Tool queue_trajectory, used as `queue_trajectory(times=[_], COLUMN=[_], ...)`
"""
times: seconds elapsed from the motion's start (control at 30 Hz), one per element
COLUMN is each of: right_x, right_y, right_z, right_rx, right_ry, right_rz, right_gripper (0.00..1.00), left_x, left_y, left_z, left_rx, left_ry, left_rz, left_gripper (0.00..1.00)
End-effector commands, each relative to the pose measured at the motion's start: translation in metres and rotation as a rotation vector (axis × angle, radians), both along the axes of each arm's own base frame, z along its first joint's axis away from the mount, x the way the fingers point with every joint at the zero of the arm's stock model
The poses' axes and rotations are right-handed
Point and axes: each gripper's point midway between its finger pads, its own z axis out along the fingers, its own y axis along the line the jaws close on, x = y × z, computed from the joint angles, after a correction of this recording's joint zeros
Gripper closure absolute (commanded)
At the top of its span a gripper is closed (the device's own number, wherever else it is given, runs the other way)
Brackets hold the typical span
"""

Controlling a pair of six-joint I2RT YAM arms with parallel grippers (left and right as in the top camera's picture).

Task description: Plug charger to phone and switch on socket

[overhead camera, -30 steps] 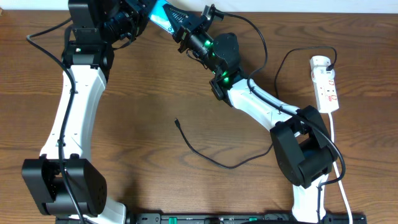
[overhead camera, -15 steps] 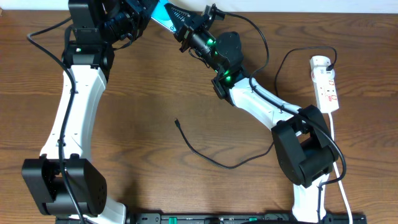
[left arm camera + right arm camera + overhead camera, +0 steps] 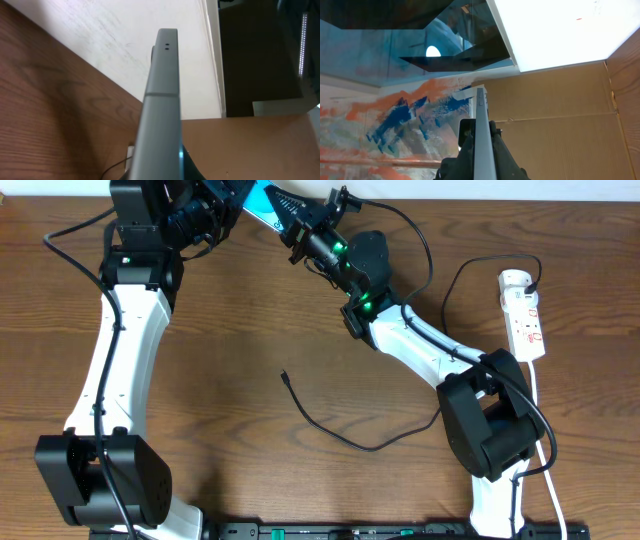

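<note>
Right now my left claw (image 3: 222, 202) and right claw (image 3: 290, 222) both pinch the flat cyan-screened smartphone (image 3: 256, 200) aloft. Thin black charger cable (image 3: 284, 376) lies unplugged mid-table (image 3: 240, 330); next, I'd free one claw for it.

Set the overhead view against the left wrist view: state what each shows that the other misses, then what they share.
Only overhead: the left arm and right arm, the charger lying loose on the table with its tip free, and the socket at the right edge. Only the left wrist: the grey side edge of the phone, seen close, with two small dark dots near its end. Both: the phone, with a bit of its cyan screen, and the wooden table.
</note>
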Motion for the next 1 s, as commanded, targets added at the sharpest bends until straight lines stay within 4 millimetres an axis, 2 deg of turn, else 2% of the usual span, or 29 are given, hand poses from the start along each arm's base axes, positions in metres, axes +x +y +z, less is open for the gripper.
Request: queue_trajectory(times=[0.0,0.33,0.47,0.57,0.7,0.9,0.97], right_x=[-0.005,-0.0075,-0.0098,-0.0103,-0.0104,-0.0103,-0.0103], right_y=[0.0019,0.004,0.0067,0.0081,0.0081,0.008,0.008], right_z=[0.0117,0.0112,0.009,0.0063,0.0064,0.0062,0.0062], right_rx=[-0.019,-0.025,-0.057,-0.065,-0.069,-0.076,-0.08], right_ry=[-0.053,-0.056,-0.081,-0.074,-0.079,-0.087,-0.092], right_rz=[0.022,0.04,0.05,0.058,0.056,0.053,0.051], right_gripper=[0.99,0.98,0.87,0.82,0.64,0.3,0.15], left_x=[-0.0007,0.0005,0.0011,0.0011,0.0011,0.0011,0.0014], left_y=[-0.0016,0.0,0.0017,0.0017,0.0018,0.0018,0.0027], left_z=[0.006,0.0056,0.0056,0.0056,0.0056,0.0056,0.0056], left_rx=[0.013,0.016,0.017,0.017,0.017,0.017,0.017], left_ry=[-0.034,-0.033,-0.033,-0.033,-0.033,-0.034,-0.034], left_rz=[-0.021,-0.009,-0.004,-0.004,-0.004,-0.004,-0.002], left_gripper=[0.92,0.92,0.93,0.92,0.92,0.93,0.92])
